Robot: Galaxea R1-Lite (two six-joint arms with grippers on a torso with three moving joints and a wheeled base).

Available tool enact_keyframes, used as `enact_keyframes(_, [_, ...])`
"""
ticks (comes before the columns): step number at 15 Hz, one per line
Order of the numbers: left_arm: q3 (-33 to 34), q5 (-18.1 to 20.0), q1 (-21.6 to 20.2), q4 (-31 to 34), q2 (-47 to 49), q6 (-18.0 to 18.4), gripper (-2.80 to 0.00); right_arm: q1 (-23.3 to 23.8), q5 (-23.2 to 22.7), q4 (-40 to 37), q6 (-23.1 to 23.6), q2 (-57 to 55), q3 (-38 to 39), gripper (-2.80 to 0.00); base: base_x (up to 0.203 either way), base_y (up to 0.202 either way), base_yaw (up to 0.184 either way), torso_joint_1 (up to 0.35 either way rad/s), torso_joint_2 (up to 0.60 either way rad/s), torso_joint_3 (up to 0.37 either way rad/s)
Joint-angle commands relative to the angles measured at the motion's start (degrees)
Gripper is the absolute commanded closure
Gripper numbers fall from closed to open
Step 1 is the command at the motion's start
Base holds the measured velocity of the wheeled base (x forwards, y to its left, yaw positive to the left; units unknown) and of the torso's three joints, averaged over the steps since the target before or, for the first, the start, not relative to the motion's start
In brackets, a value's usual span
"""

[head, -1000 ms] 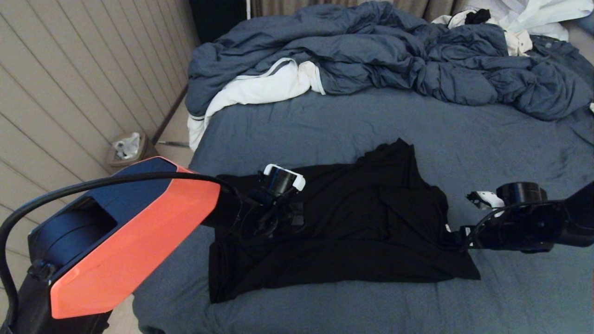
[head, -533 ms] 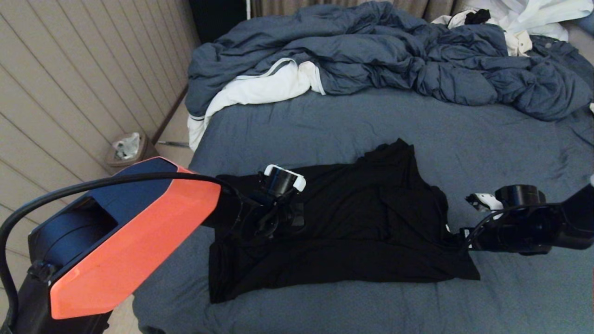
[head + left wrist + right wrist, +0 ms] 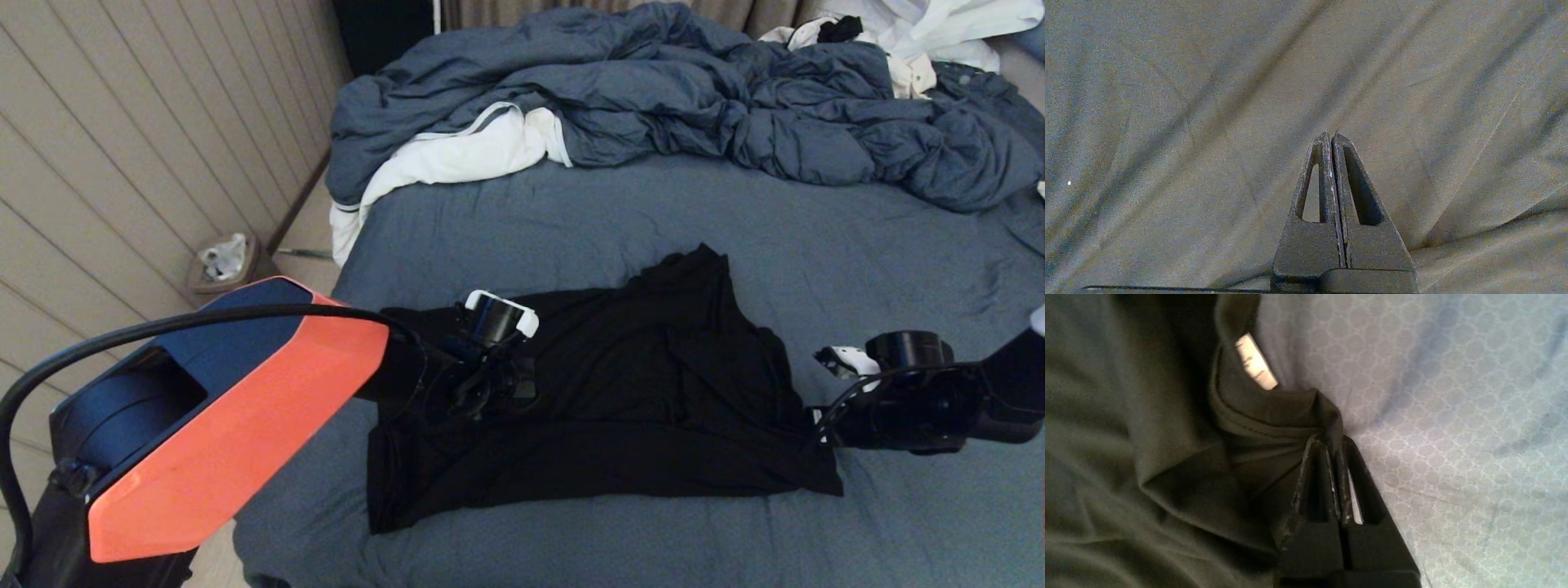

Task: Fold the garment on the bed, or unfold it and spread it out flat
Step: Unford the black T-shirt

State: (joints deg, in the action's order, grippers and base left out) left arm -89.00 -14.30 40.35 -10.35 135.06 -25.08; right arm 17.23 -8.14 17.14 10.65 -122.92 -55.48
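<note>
The right claw [image 3: 1333, 447] is clenched on the edge of the T-shirt [image 3: 620, 392], a small peak of black cloth pinched up between its fingertips. Just beside that pinch a pale label [image 3: 1256, 362] shows inside the folded hem, and the patterned blue sheet lies right next to it. The right arm [image 3: 939, 392] reaches in low from the right side, nearly level with the mattress, its wrist pointing toward the shirt's right-hand edge, where the fabric bunches slightly.

The left claw [image 3: 1331, 141] is clenched too, its two fingers pressed flat together with nothing between them, pointing at wrinkled cloth. From the head view it sits over the shirt's left part, near the far-left corner, tips aimed down into the fabric. The left arm [image 3: 245, 408], with its big orange-and-navy shell, comes in from the near left, and a black cable arcs over it.

The T-shirt lies on the near half of the bed [image 3: 571, 220], spread roughly crosswise between the two arms, rumpled, with a flap folded over its middle and a point of cloth sticking up toward the far side. No print shows on the side facing up.

Farther back a rumpled blue duvet [image 3: 653, 90] with white lining is heaped across the bed, and a pile of white clothes [image 3: 939, 28] sits at the far right corner. On the floor to the left, by the panelled wall, stands a small waste bin [image 3: 222, 263].
</note>
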Motion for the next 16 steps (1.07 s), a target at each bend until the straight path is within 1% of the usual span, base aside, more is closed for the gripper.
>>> enact_keyframes(1, [0.0, -0.2, 0.0, -0.1, -0.2, -0.1, 0.0, -0.3, -0.1, 0.1, -0.1, 0.2, 0.4, 0.0, 0.0, 0.0, 0.0, 0.0, 0.0, 0.0])
enact_keyframes(3, [-0.2, -0.2, 0.0, -0.1, -0.6, -0.1, 0.0, -0.4, -0.1, -0.1, -0.5, 0.9, 0.7, 0.0, 0.0, 0.0, 0.0, 0.0, 0.0, 0.0])
enact_keyframes(5, [-0.5, -0.2, -0.2, 0.1, -1.0, -0.1, 0.0, -0.6, -0.1, -0.3, -0.6, 4.3, 2.4, 0.0, 0.0, 0.0, 0.0, 0.0, 0.0, 0.0])
enact_keyframes(9, [-0.7, -0.1, -0.8, 0.3, -2.5, -0.1, 0.0, -1.0, -0.6, -0.9, 0.7, 13.1, 13.7, 0.0, 0.0, 0.0, 0.0, 0.0, 0.0, 0.0])
enact_keyframes(11, [-0.8, 0.0, -0.8, 1.7, -2.9, -0.2, 0.0, -0.9, -0.9, -4.6, 3.0, 17.1, 16.5, 0.0, 0.0, 0.0, 0.0, 0.0, 0.0, 0.0])
enact_keyframes(14, [-1.0, 0.1, -1.1, 1.9, -2.9, -0.5, 0.0, -0.1, -1.0, -15.0, 5.4, 21.2, 17.4, 0.0, 0.0, 0.0, 0.0, 0.0, 0.0, 0.0])
enact_keyframes(16, [-1.1, 0.1, -1.2, 1.9, -2.9, -0.5, 0.0, 1.5, -1.1, -15.8, 5.4, 20.8, 17.9, 0.0, 0.0, 0.0, 0.0, 0.0, 0.0, 0.0])
